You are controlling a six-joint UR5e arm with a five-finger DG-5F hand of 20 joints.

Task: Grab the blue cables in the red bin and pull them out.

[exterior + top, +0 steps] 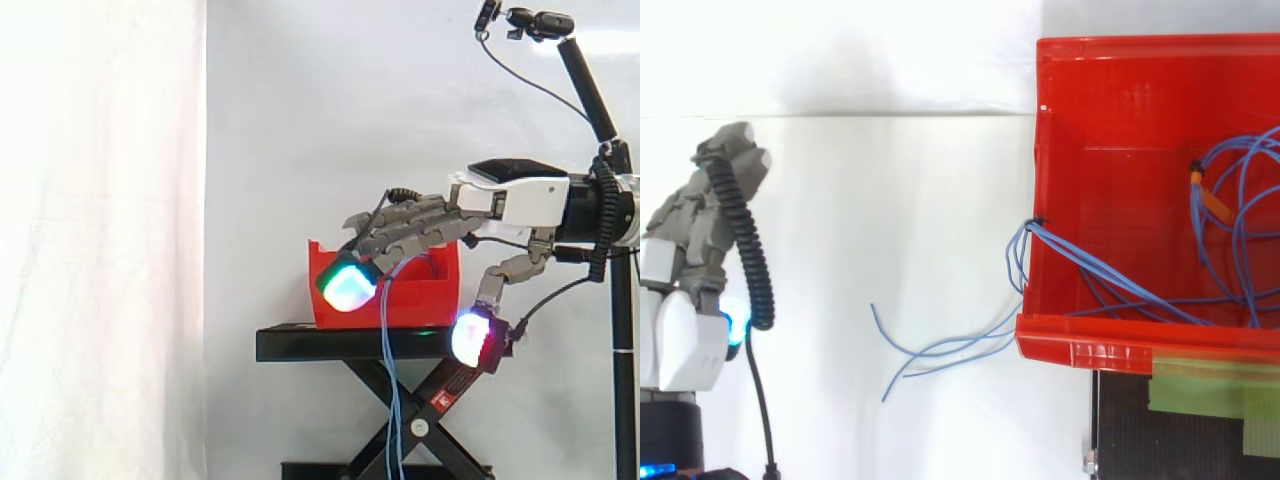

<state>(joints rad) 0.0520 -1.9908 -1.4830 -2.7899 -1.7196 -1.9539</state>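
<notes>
- Backdrop of white curtain (100,250); work surface a black scissor-lift stand (300,343).
- Robot hand (470,205) extending from the right edge in the side view, open. Fingers nearly straight, leading fingertip pad (347,283) glowing cyan-green, thumb pad (470,338) hanging apart below in white-magenta. Nothing gripped.
- From above, same hand (705,215) well apart from the bin, off its side wall. Overlap with the bin in the side view judged a matter of line of sight only.
- Thin blue cables (940,350), a bundle draped over the bin's side wall. Loose ends splayed free outside, hanging down past the stand's top in the side view (390,400).
- Red plastic open-topped bin (1038,150) on the stand, with the rest of the cable length looped inside and a small orange tag (1206,197) on one loop.
- Handling, as judged: light, limp and thin, probably slick. Liable to slip between thick pads, and to tangle or snag at the wall on the way out. Bin possibly light enough to drag along.
- Suggested hold: the gathered strands just outside the wall, close to the rim crossing, pinched between thumb and fingers. Better there than at the scattered single ends.
</notes>
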